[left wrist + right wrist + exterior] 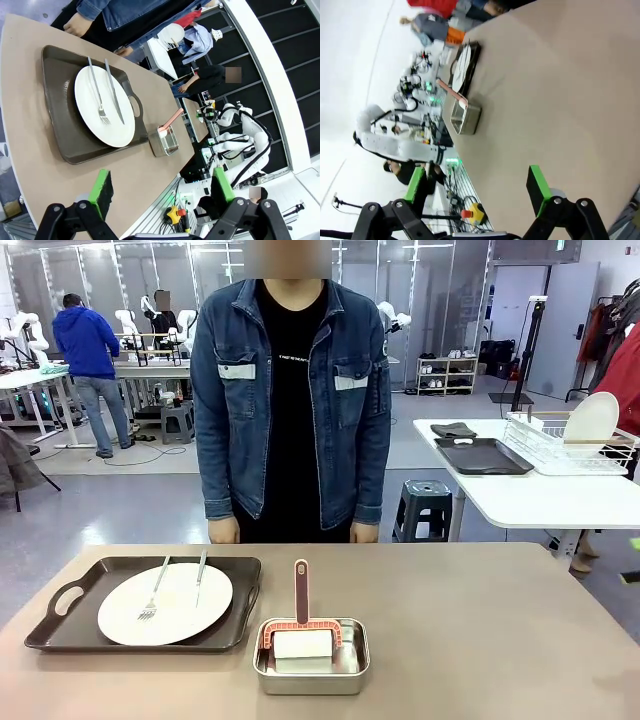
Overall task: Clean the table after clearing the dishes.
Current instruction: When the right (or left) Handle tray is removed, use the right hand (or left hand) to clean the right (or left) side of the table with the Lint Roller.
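Observation:
The tan-brown table (480, 620) spans the front view. On its left side lies a dark brown handled tray (60, 620) holding a round white plate (175, 610) with a fork and a knife on it. The left wrist view looks down on the same tray (62, 135) and plate (100, 107) from above the table's near edge (35, 170); my left gripper (162, 190) is open and well short of the tray. My right gripper (477, 187) is open over bare table (560, 100), with the tray (470, 60) far off.
A small steel pan (311, 665) with a pink-framed white roller (301, 625) in it sits at the table's front middle, right of the tray. A person in a denim jacket stands at the far edge, hands (224, 530) hanging. A white side table (520, 490) with a rack stands behind right.

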`<state>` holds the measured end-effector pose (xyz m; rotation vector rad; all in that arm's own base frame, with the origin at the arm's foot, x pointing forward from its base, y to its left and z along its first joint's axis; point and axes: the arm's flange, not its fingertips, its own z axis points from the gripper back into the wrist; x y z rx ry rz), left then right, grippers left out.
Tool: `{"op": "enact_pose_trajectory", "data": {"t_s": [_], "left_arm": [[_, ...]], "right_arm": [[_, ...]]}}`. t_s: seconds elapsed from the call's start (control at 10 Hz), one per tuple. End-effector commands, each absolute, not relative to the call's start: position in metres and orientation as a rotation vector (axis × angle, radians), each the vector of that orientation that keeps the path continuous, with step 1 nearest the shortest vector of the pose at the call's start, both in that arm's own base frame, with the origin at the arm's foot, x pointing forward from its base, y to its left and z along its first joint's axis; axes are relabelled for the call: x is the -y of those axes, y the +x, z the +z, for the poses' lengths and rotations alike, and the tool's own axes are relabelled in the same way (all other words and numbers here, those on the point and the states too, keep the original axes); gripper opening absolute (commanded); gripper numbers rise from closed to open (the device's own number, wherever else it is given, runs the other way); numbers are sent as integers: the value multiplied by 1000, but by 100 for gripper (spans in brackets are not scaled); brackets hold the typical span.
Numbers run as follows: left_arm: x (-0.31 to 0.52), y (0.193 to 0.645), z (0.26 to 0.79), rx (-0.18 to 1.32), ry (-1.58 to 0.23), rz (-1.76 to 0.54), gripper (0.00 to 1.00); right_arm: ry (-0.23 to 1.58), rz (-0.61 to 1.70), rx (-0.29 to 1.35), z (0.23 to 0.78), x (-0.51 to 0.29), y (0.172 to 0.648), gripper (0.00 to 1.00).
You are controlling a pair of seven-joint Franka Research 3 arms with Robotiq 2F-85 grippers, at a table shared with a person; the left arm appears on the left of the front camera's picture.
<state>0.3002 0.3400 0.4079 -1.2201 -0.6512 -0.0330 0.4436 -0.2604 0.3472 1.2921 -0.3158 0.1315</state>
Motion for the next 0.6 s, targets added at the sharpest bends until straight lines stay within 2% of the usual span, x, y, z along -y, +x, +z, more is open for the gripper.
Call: {"op": "enact_pose_trajectory", "data": {"t_s": [0.0, 0.1, 0.2, 0.5], "left_arm": [[-342, 296, 410, 652, -1220, -34, 100], [-342, 296, 410, 652, -1220, -34, 100], [-342, 296, 410, 652, -1220, -34, 100], [-342, 296, 410, 652, -1220, -34, 100]], "right_arm": [[1354, 23, 383, 338, 264, 421, 100], [1351, 24, 426, 338, 268, 413, 100], [1309, 51, 396, 342, 265, 414, 100], [1332, 27, 368, 332, 281, 414, 100]]}}
